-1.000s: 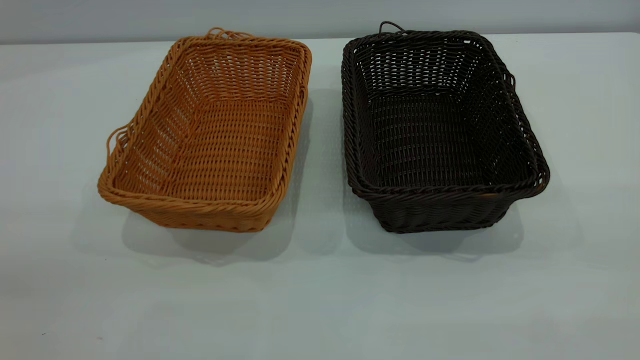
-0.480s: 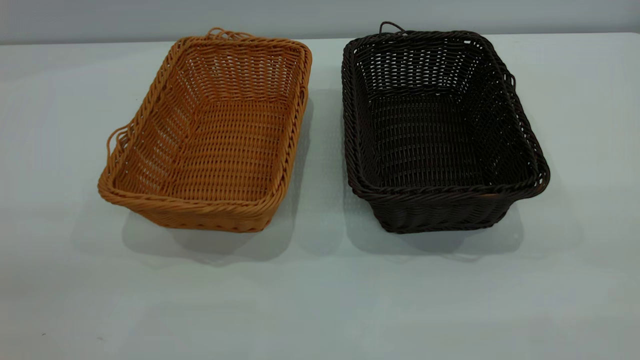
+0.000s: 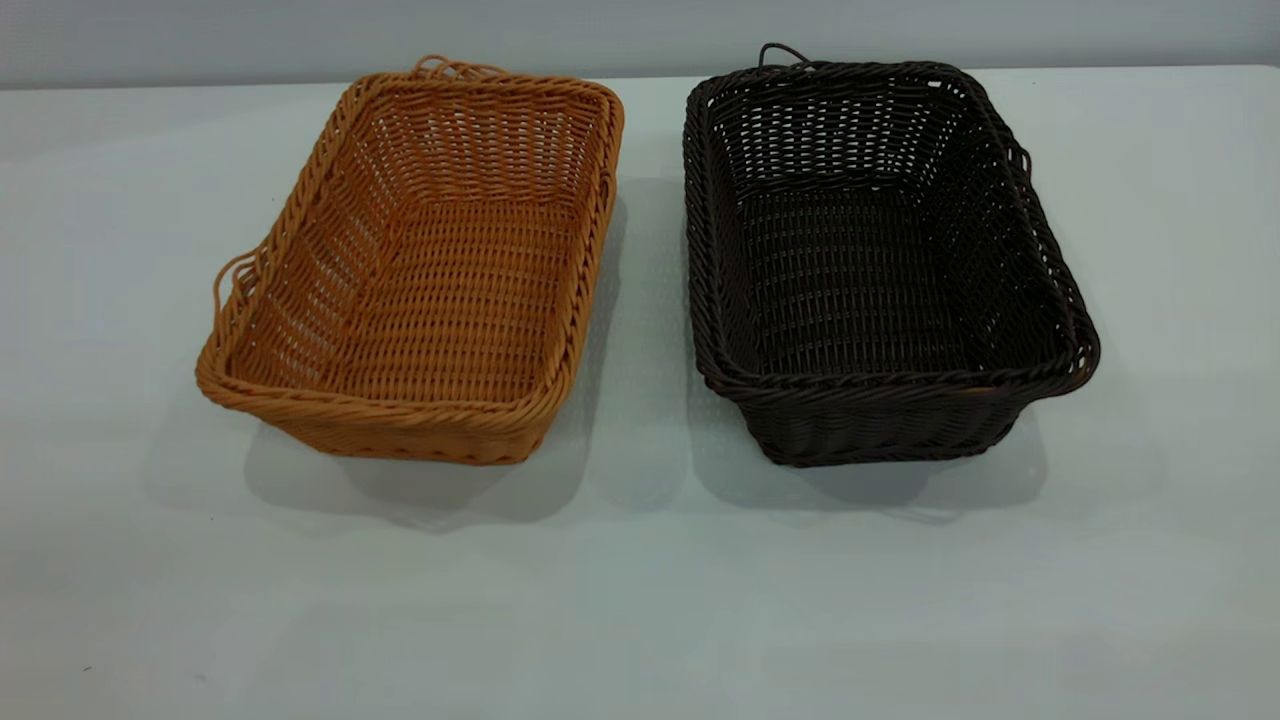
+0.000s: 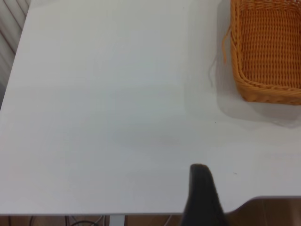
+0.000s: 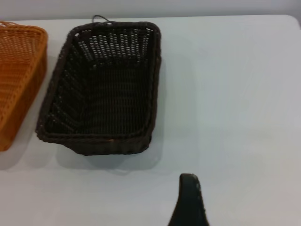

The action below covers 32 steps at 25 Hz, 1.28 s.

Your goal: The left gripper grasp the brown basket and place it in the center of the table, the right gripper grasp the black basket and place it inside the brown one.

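Note:
The brown basket (image 3: pixel 420 270) stands upright and empty on the left half of the table (image 3: pixel 640 600). The black basket (image 3: pixel 880 260) stands beside it on the right, also empty, with a narrow gap between them. Neither arm shows in the exterior view. In the left wrist view my left gripper (image 4: pixel 200 188) is only a dark tip over the table's edge, far from the brown basket (image 4: pixel 270 52). In the right wrist view my right gripper (image 5: pixel 189 197) hangs over bare table, well apart from the black basket (image 5: pixel 101 89).
Bare tabletop spreads in front of both baskets and out to either side. The table's edge (image 4: pixel 94 214) runs close by the left gripper, with floor beyond it. A grey wall (image 3: pixel 640 30) rises behind the table.

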{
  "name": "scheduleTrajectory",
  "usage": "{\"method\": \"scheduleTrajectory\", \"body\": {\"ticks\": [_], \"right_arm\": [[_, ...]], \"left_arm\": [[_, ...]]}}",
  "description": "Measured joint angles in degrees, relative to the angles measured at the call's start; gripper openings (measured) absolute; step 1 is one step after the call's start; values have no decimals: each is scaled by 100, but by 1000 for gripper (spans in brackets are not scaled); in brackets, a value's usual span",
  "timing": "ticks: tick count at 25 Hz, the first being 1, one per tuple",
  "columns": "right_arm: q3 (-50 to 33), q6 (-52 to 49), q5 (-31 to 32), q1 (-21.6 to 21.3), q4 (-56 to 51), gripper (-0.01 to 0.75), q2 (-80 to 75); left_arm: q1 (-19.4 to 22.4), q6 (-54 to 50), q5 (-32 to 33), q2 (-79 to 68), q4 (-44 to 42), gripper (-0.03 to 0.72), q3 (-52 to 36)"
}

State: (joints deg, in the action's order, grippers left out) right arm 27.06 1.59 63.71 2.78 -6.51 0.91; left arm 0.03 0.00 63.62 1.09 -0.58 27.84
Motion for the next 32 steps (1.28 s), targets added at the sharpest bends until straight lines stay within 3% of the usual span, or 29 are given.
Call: {"method": "scheduleTrajectory", "body": {"ticks": [5,9,12,17,21,24,27,30,32], "right_arm": [[0,128,-62,0,-263,511,-180],[5,849,-276,0,-1052,582,-902],[5,1325,-493,0,-1400,619,-1760],[5,2400,-1440,0,-2322,625,-3274],[5,3610,-1676,82,-3406,623,-4834],[5,4193,-2095,470,-4113,616,-5947],[79,4238,-2755,1173,-4633,610,-6992],[380,3698,-3090,1862,-5180,596,-8158],[694,3082,-3103,2103,-5610,590,-8888]], "left_arm": [[0,0,-6,-411,-34,467,108],[0,48,-261,-1478,3,467,276],[0,412,-744,-2463,152,473,369],[0,815,-1940,-3923,293,540,536],[0,944,-2659,-4876,408,568,756],[0,1096,-2951,-5481,412,572,963],[4,1123,-3169,-5979,412,572,1138],[4,1130,-3380,-6291,415,572,1249],[4,1130,-3491,-6464,415,572,1300]]}}
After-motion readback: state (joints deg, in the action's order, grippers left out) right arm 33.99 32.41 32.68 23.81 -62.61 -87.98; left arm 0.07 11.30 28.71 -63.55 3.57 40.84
